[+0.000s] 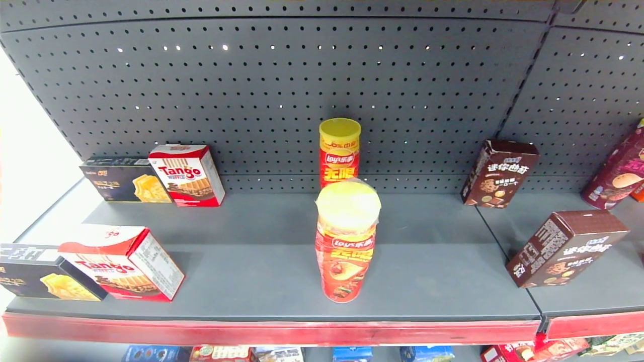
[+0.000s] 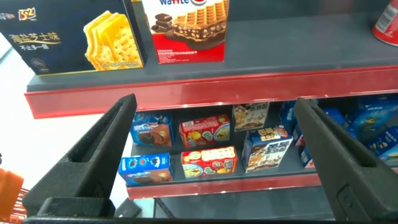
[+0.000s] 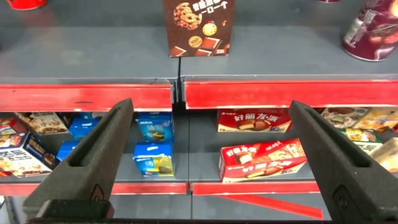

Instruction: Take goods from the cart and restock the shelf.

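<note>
Two red chip cans with yellow lids stand mid-shelf, one (image 1: 347, 241) near the front and one (image 1: 339, 151) behind it by the pegboard. My left gripper (image 2: 214, 102) is open and empty, held in front of the shelf's red front edge (image 2: 186, 90), below a dark cracker box (image 2: 74, 37) and a red wafer box (image 2: 186, 28). My right gripper (image 3: 211, 104) is also open and empty, facing the red edge (image 3: 261, 93) below a brown cookie box (image 3: 199, 25).
On the grey shelf (image 1: 251, 271), red wafer boxes (image 1: 123, 261) and dark cracker boxes (image 1: 126, 180) stand left, brown boxes (image 1: 566, 247) right. Bare board lies either side of the cans. The lower shelf holds several small boxes (image 2: 205, 130), blue (image 3: 154, 146) and red (image 3: 261, 158).
</note>
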Controlling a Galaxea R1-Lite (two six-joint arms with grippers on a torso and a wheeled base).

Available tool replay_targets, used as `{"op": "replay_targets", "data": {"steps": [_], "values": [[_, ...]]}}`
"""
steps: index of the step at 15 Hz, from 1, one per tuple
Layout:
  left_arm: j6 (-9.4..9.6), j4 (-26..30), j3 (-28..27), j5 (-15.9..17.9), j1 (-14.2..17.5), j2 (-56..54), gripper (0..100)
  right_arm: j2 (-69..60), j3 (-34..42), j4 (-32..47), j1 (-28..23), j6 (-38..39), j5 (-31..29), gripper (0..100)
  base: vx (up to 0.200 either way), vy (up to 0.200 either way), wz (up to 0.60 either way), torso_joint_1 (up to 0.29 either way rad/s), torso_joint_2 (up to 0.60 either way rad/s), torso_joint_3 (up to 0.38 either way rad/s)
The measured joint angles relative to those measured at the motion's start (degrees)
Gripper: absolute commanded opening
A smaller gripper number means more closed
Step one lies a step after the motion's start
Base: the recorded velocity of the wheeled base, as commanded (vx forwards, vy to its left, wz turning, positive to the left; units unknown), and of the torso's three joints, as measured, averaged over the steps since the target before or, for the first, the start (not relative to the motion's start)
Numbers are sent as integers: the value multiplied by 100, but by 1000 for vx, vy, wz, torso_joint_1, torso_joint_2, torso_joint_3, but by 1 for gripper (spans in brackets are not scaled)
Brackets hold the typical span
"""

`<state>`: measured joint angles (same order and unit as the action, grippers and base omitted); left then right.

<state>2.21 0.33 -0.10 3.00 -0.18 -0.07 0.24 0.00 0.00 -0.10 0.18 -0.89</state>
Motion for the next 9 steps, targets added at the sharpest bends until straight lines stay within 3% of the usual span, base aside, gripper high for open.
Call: {"op": "replay_targets", "data": {"steps": [9], "values": [[0,-1,7,1,7,0,100,2,0,0,0,-2,0,100,0,0,0,0,0,0]]}}
